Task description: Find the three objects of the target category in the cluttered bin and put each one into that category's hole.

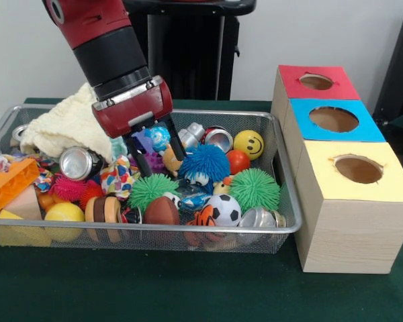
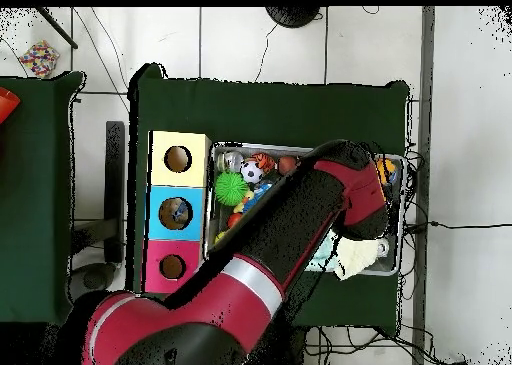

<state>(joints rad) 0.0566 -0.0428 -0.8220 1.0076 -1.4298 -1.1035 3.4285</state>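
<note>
The silver wire-mesh bin (image 1: 188,229) is full of toys, balls and cans. My gripper (image 1: 163,166) reaches down into its middle. The two black fingers (image 1: 140,159) stand apart, astride a purple toy (image 1: 146,142), with a blue spiky ball (image 1: 204,163) just to the left. The jaws look open and hold nothing. The round hole (image 1: 316,81) in the red-topped box is at the far left, away from the gripper. In the overhead view my arm (image 2: 300,221) covers most of the bin (image 2: 212,236) and hides the gripper. The red-topped box's hole (image 2: 172,267) shows there too.
The blue-topped box (image 1: 333,119) and yellow-topped box (image 1: 358,169) stand in a row with the red one. In the bin lie silver cans (image 1: 77,163), green spiky balls (image 1: 255,189), a yellow smiley ball (image 1: 248,144), a soccer ball (image 1: 224,209), a cream cloth (image 1: 67,124) and an orange block (image 1: 10,186).
</note>
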